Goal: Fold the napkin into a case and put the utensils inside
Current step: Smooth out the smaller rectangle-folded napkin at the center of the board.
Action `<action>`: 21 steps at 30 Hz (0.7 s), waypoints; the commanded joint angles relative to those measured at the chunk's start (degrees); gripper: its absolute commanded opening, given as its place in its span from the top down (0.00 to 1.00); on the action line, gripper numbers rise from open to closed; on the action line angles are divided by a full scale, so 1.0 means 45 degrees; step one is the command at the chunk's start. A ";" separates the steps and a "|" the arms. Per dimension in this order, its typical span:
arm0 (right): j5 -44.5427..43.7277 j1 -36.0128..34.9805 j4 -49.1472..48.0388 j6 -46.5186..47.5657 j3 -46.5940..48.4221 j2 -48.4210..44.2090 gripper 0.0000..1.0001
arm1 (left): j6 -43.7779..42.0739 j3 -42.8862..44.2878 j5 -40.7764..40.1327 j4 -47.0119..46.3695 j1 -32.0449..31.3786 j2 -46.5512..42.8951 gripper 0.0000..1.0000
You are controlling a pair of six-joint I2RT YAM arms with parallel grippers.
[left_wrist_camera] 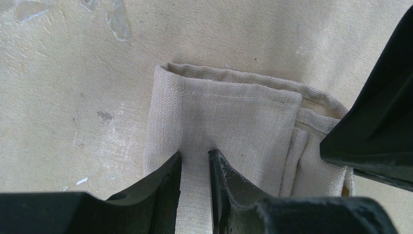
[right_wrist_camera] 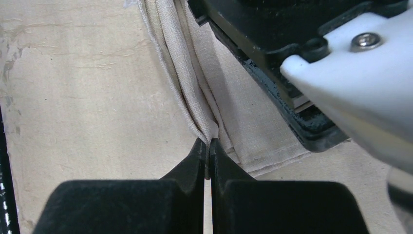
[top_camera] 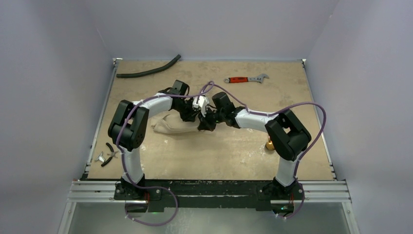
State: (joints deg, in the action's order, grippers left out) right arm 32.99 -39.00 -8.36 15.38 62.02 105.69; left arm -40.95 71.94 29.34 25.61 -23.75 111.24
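Tan, scuffed worktop (top_camera: 219,156) boxed in by pale lavender walls (top_camera: 48,73): my two arms rise from the near rail and bend inward to meet over the middle of the board.

Nearest me, by the left edge, lie black-handled pliers (top_camera: 108,153). On the right, just beside my right arm's black joint, a small brass-coloured metal piece (top_camera: 269,145) peeks out. Too little of it shows to tell its shape, and it sits well apart from the cloth.

Midway across, the cream-coloured cloth napkin (top_camera: 168,126) lies folded into a narrow, layered packet that stretches left from under both of my wrists. My left pincer (left_wrist_camera: 195,158) is down on the packet's flat top layer, fingers narrowly parted, pressing on the cloth that lies flat and unpinched beneath the gap between them. My right pincer (right_wrist_camera: 208,144) stands just beside it with fingers pressed together, and a thin ridge of the napkin's folded edge is nipped at their tips.

From my left wrist, a stitched hem runs along the packet's far edge, and the layers step down on the side where the right pincer's black body looms.

Farther back, a red-handled silver wrench (top_camera: 246,79) lies right of centre. A curved black hose (top_camera: 148,70) rests toward the far left corner. Both are well apart from the napkin.
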 commanded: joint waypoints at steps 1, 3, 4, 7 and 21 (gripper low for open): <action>-0.0309 0.0303 -0.0297 -0.0477 0.0769 -0.0165 1.00 | -0.1041 -0.0508 -0.0255 0.0575 -0.0333 0.0045 0.76; -0.0641 0.0332 -0.0291 -0.0542 0.0922 -0.0056 1.00 | -0.1144 -0.0508 -0.0223 0.0678 -0.0338 0.0079 0.77; -0.0724 0.0345 -0.0276 -0.0545 0.0986 0.0043 1.00 | -0.1207 -0.0527 -0.0182 0.0741 -0.0329 0.0084 0.77; -0.0903 0.0411 -0.0345 -0.0544 0.1207 0.0198 1.00 | -0.1421 -0.0589 -0.0064 0.0956 -0.0357 0.0113 0.79; -0.1558 0.0537 -0.2119 -0.2087 0.0716 0.0394 1.00 | -0.1300 -0.0493 0.0230 0.1380 -0.0367 0.0305 0.84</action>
State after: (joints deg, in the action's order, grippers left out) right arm 32.03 -38.98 -6.44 14.11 65.54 107.74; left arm -40.91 71.79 28.75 25.30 -23.03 111.20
